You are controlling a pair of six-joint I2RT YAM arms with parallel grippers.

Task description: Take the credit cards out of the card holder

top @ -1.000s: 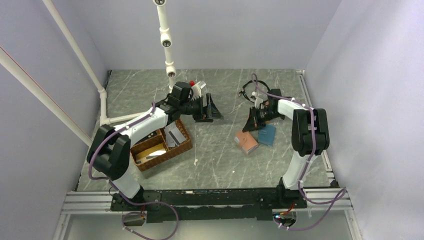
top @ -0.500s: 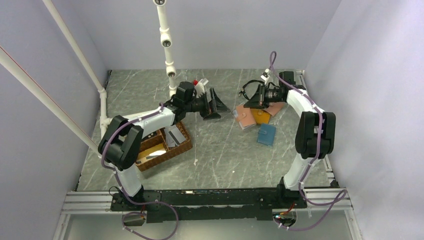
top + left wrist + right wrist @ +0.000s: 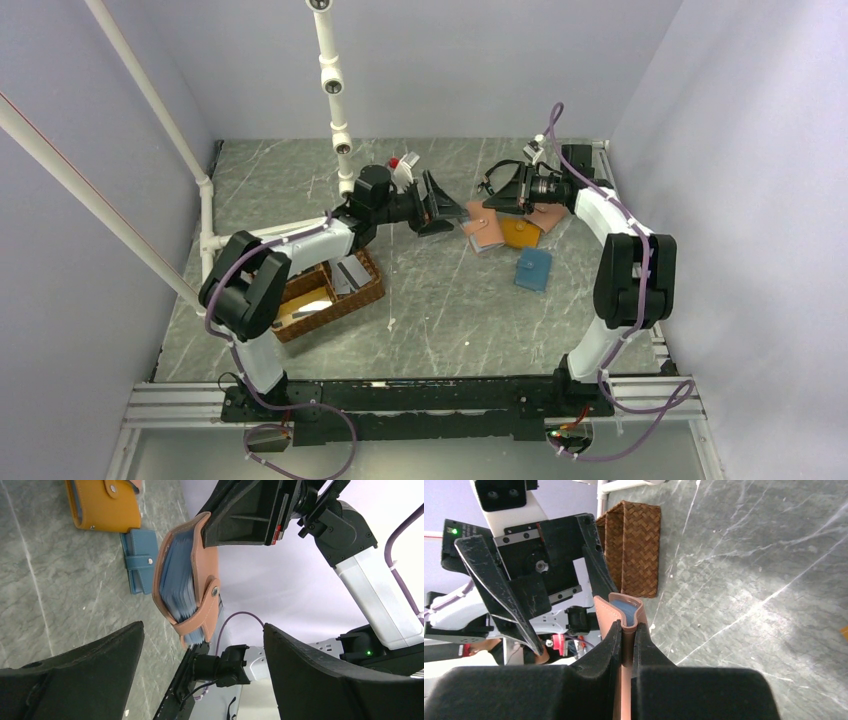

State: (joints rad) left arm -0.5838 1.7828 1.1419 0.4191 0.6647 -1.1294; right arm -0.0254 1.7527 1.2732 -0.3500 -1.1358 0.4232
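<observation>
1. The card holder (image 3: 187, 585) is held clear of the marble table (image 3: 430, 310), over its far middle, between the two arms.
2. A salmon edge of it is pinched by the right gripper (image 3: 626, 630), whose fingers are pressed tight together on the leather.
3. The left gripper (image 3: 448, 210) is spread wide and nothing is held in it. It is pointed at the holder's blue-pocketed side and kept apart from it, with one finger seen to either side in the left wrist view.
4. Bare table is left in front of the holder, towards the near edge.
5. An orange wallet (image 3: 102, 505) and a teal wallet (image 3: 140, 557) are laid flat on the table just beside each other, below and to the right of the holder.
6. A wicker basket (image 3: 634, 550) is set on the left side, well apart from the holder, beside the left arm.
7. The right arm is stretched out close to the right wall, so little room is left on that side.
8. The holder's upper part is covered by the right gripper's fingers in the left wrist view. The light-blue pockets are seen edge-on only, and the credit cards cannot be made out in them.
9. The snap tab is seen fastened over the holder's edge, with its stud showing.
10. Flat grey and white things are seen lying in the basket in the top view.
</observation>
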